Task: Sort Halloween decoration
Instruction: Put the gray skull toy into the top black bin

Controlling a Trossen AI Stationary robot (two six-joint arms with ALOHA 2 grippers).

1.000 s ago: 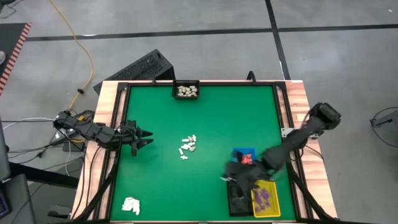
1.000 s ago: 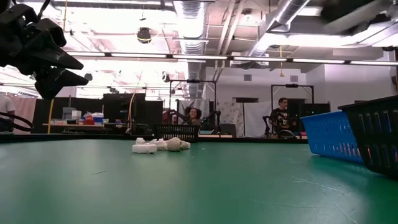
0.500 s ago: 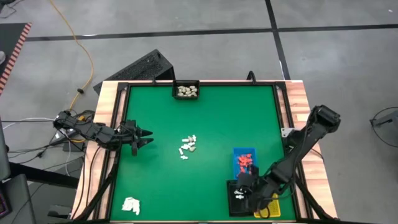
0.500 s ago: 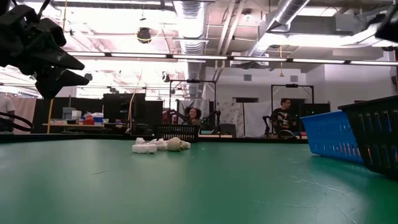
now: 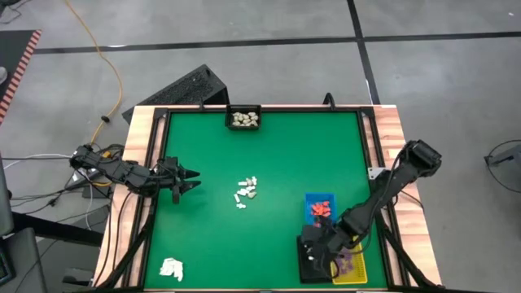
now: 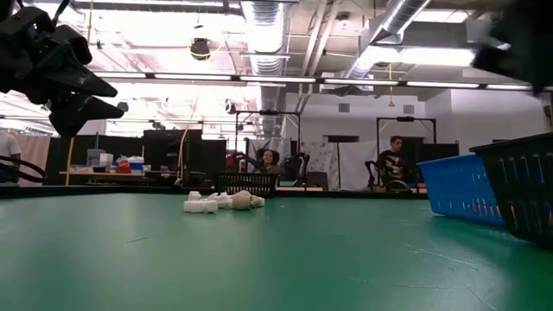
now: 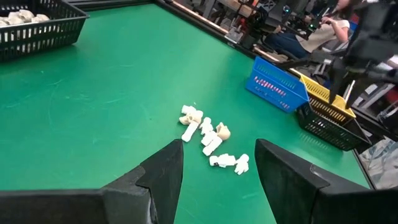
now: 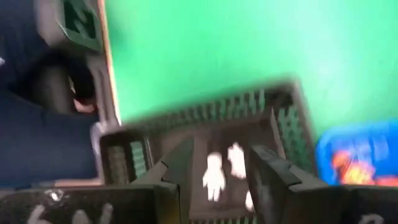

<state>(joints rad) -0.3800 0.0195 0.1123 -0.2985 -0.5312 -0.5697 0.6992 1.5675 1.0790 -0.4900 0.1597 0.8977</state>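
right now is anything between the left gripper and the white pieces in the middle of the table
Nothing visible. The left gripper hovers with open fingers facing the white pieces, and only bare green table lies between them. The baskets sit farther off.

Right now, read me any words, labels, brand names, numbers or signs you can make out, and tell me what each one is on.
None can be read.
The black tray, blue tray and yellow tray show no labels.
The green table is unmarked.
Items in the room behind are too small and blurred to read.
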